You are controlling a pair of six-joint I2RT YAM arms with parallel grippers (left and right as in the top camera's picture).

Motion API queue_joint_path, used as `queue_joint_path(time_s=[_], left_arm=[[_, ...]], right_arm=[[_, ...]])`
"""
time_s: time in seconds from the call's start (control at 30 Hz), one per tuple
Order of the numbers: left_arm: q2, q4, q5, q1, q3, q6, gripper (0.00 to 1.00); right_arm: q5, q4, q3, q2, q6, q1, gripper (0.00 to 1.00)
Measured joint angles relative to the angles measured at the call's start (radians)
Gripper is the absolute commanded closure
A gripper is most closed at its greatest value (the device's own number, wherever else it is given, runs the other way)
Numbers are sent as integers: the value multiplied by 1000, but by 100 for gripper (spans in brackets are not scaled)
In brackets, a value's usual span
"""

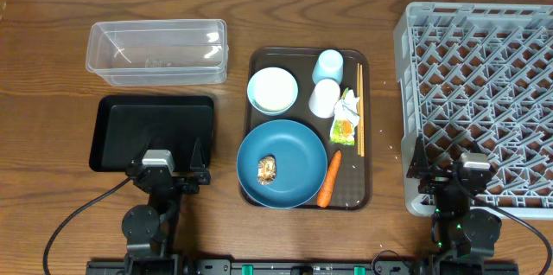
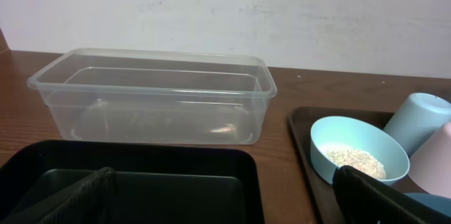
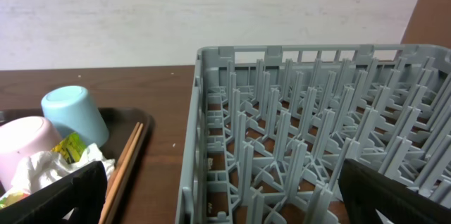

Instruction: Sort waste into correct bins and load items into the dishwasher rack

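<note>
Two grippers low at near edge of table (image 1: 52, 76), both spread as wide as poss., nothing held. L gripper (image 1: 169, 159): over near rim of black tray (image 1: 155, 119), fingers (image 2: 77, 197) far apart at lower corners of L wrist view, only tray btwn them. R gripper (image 1: 458, 161): over near-L corner of dishwasher rack (image 1: 403, 93), likewise wide, nothing gripped. Behind black tray, apart from it, clear tub (image 1: 157, 50), upright, long side twd arms. In middle of table, dark-brown serving tray (image 1: 350, 195) w/ all remaining things on it. On its near-L part, blue plate (image 1: 289, 150), w/ brown food lump (image 1: 267, 169) lying on it. Just R of plate, carrot (image 1: 329, 179), against plate rim, running near-to-far. Behind plate, pale-blue bowl (image 1: 273, 90), w/ rice grains (image 2: 356, 158) in its bottom, seen in L wrist view. At far side, pale-blue cup (image 1: 329, 64); right in front of it, whitish-pink cup (image 1: 325, 99), touching or nearly, cannot tell which. Just R of pink cup, crumpled tissue (image 1: 349, 99), w/ green-yellow wrapper (image 1: 343, 128) bunched below it. Along R edge of serving tray, chopsticks (image 1: 360, 111), lengthwise, side by side. Far R of table: rack, pegs upright.
</note>
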State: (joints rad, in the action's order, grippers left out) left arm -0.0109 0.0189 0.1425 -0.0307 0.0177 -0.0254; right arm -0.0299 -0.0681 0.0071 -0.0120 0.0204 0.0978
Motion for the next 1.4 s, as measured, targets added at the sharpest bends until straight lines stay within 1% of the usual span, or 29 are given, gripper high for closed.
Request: queue_joint_path(time_s=[0.57, 0.67, 0.8, 0.9, 1.07, 1.13, 1.27, 1.33, 1.4], left_arm=[[0, -3, 7, 0, 0, -10, 2], [0, -13, 96, 0, 0, -103, 2], [0, -19, 293, 0, 3, -316, 2], [0, -23, 368, 0, 4, -404, 2], [0, -36, 431, 0, 3, -537, 2], [0, -55, 451, 0, 0, -578, 2], [0, -67, 475, 0, 2, -619, 2], [-9, -39, 482, 0, 21, -631, 2], [-43, 33, 483, 0, 76, -630, 2]], right_arm=[[0, 0, 0, 0, 0, 0, 1], [0, 0, 0, 0, 0, 0, 1], [0, 0, 0, 0, 0, 0, 1], [0, 0, 0, 0, 0, 0, 1], [0, 0, 0, 0, 0, 0, 1], [0, 0, 0, 0, 0, 0, 1], [0, 0, 0, 0, 0, 0, 1], [0, 0, 0, 0, 0, 0, 1], [0, 0, 0, 0, 0, 0, 1]])
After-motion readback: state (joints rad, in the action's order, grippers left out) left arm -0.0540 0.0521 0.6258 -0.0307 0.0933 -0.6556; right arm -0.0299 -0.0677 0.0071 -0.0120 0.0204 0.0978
